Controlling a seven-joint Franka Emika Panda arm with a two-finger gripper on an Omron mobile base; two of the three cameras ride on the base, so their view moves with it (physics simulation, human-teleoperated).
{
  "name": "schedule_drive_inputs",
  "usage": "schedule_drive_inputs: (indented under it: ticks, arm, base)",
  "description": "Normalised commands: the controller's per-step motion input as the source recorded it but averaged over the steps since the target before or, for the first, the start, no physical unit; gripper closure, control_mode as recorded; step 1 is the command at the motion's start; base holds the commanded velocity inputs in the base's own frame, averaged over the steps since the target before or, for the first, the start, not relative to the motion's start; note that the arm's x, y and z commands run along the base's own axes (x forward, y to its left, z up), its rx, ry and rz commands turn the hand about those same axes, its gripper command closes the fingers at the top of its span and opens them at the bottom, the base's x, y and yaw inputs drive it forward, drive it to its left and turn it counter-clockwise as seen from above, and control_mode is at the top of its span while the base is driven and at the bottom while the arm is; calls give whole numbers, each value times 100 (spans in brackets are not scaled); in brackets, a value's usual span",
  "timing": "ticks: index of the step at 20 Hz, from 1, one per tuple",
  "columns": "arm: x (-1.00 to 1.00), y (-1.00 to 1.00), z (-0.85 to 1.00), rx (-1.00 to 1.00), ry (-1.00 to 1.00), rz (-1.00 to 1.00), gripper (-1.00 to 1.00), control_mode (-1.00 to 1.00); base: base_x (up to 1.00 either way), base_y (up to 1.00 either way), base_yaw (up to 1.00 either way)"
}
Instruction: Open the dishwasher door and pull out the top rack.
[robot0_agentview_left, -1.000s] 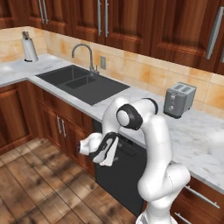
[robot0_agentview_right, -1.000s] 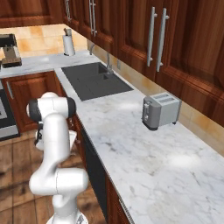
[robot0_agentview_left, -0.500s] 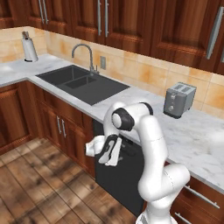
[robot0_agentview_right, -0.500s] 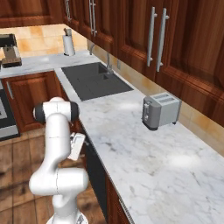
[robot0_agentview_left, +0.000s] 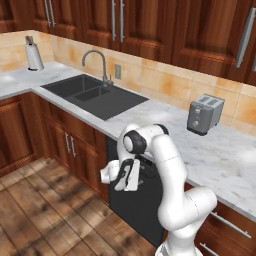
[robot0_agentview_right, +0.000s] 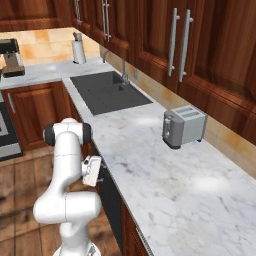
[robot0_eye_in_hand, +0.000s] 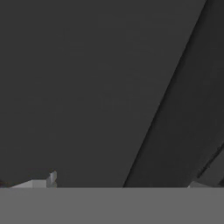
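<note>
One long marble worktop (robot0_agentview_left: 215, 150) runs the whole wall, and under it, between the brown cabinet fronts, stands the dishwasher door (robot0_agentview_left: 142, 210); it reads as a flat black panel, upright and shut, with no gap that I can make out along its top edge; the top rack must lie behind it, so I judge that half of the task not yet begun. Over the last second my arm has swung lower and closer in; my elbow has dropped and my hand has slid from the left edge of the panel to sit square against its upper part, just under the worktop lip; the base has stayed put, since the sink (robot0_agentview_left: 95, 95) and the toaster (robot0_agentview_left: 204, 114) hold their places in both base views. My gripper (robot0_agentview_left: 125, 175) now hangs right at the door's upper face, and in the right base view it (robot0_agentview_right: 93, 171) tucks in against the cabinet line; whether its fingers are spread or pressed together I cannot tell, for my own hand hides them. Through the hand camera I see near-uniform dark panel (robot0_eye_in_hand: 87, 87) with a darker slanted band at the right, perhaps the bar handle; so I am very close, and I judge that the grasp on the handle comes next, then the pull downward.
</note>
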Motion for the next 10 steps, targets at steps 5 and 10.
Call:
schedule_drive_inputs:
  ticks: [5, 10]
  arm:
    - [17, -12, -18, -7, 0, 0, -100, -100]
    - [19, -10, -26, -3, 0, 0, 100, -100]
  base:
    - [0, 0, 0]
    - [0, 0, 0]
